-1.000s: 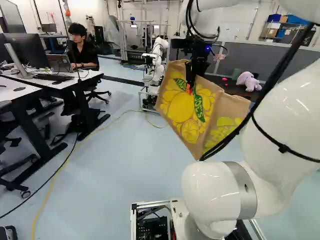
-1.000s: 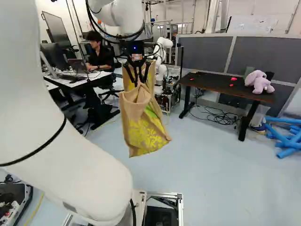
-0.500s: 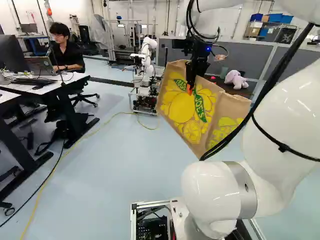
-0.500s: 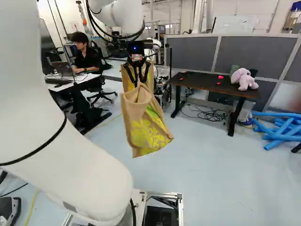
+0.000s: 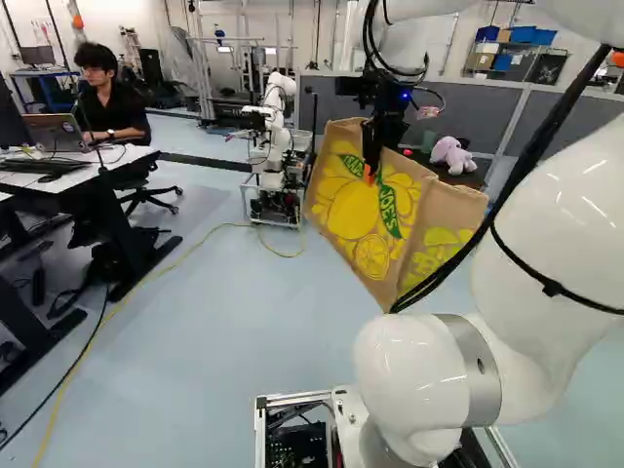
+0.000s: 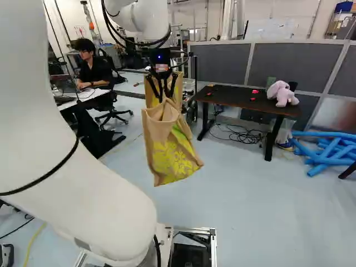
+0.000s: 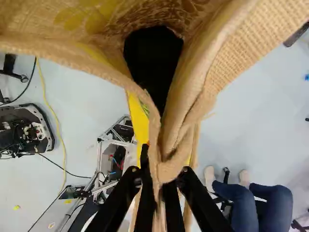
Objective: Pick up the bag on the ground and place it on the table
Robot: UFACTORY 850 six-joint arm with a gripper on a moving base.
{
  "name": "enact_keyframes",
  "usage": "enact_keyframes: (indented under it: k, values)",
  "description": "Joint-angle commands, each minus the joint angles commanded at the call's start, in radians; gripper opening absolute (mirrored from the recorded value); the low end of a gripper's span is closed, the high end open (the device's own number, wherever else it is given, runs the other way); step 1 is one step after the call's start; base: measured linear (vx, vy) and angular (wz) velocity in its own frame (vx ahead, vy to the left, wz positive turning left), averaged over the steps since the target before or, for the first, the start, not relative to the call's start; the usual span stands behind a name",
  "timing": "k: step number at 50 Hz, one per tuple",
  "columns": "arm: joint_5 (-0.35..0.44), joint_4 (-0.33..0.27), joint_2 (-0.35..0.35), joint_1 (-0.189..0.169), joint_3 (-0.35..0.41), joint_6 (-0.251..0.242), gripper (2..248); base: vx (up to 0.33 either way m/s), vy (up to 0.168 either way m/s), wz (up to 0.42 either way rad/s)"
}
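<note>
Black pincer (image 7: 157, 186), fingers pinched nearly together on the rim of a tan-and-yellow bag (image 6: 175, 156), holds it hanging above the floor (image 6: 239, 194), probably to clear the near edge of the dark table (image 6: 236, 97), well apart ahead.

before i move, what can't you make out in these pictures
- Bottom of the bag, inside: wrist view, dark shadow in its mouth.
- How much cloth the fingers pinch: wrist view, its folds hide that.
- Red things on the table: right base view, too small to name.
- Dark thing behind the plush toy: right base view, toy hides part.
- Upper arm: both base views, cut by top edge.
</note>
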Motion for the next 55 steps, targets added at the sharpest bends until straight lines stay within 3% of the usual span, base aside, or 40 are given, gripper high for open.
enact_keyframes:
  k: [40,55]
  values:
    - [0.000,0.000,0.000,0.000,0.000,0.000,22,0.128,-0.064,-0.001]
    - [0.000,0.000,0.000,0.000,0.000,0.000,22,0.129,-0.100,-0.130]
